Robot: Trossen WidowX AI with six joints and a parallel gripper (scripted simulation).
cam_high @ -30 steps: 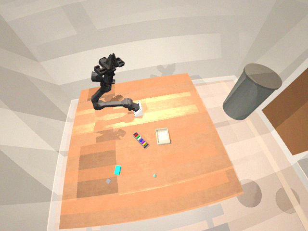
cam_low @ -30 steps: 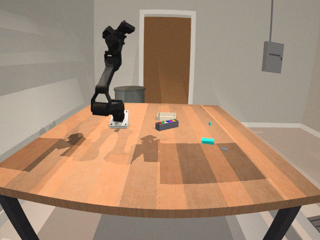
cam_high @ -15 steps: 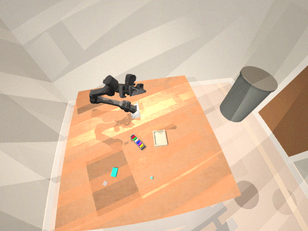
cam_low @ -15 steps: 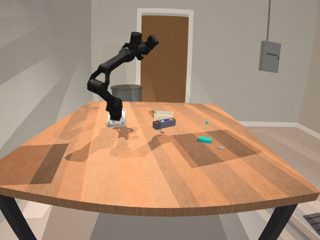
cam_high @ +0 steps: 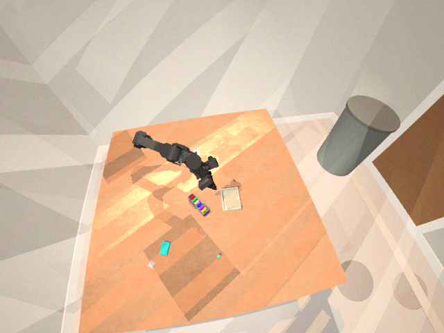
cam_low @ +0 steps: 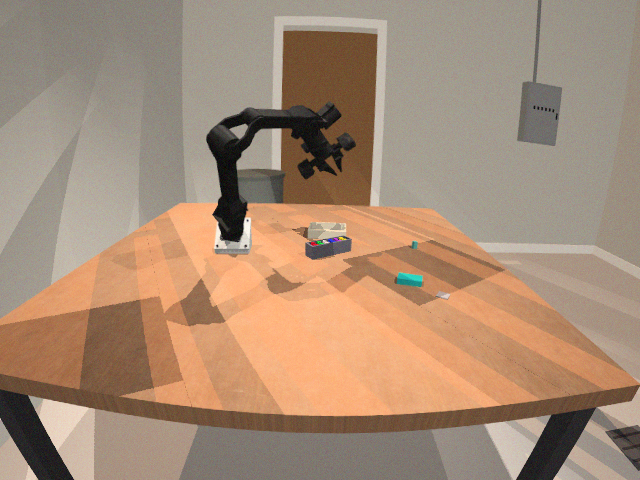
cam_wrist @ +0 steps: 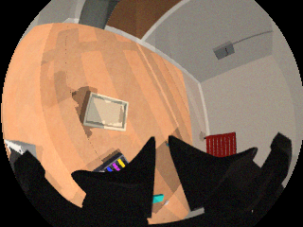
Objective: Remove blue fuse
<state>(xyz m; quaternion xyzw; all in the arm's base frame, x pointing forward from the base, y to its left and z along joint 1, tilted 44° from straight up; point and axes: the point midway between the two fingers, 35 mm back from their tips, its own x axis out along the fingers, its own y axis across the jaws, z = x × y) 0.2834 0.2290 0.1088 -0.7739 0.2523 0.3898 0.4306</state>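
Hovers high over the table (cam_low: 310, 351): gripper (cam_low: 333, 169) on the bent black arm (cam_low: 227, 155), tips pointing down at a tilt, well above everything on the wood. Stands on a pale base plate (cam_low: 247, 249) towards the far left of the table.

Slightly parted, grasping nothing; in the wrist view shows a narrow gap between the two dark fingers, with table and part of the cyan slab seen through it.

Sits in its slot: blue fuse (cam_high: 199, 205), in the row of coloured fuses inside the dark block (cam_low: 328, 250), with red at one end and yellow at the other. Rests near mid-table, right of the base plate.

Lies just beside the block, on its far side in the exterior view: tray (cam_low: 326, 229), shallow and cream, holding nothing that can be seen. Seen from the top, places the gripper tips close to the tray's far-left corner and apart from the block.

Further right and nearer on the table, well apart from the block: a cyan slab (cam_low: 409, 279), a small teal cube (cam_low: 414, 244) and a thin grey chip (cam_low: 443, 295).

Beyond the table's far edge: a grey bin (cam_high: 354, 143) and a brown door (cam_low: 329, 103).
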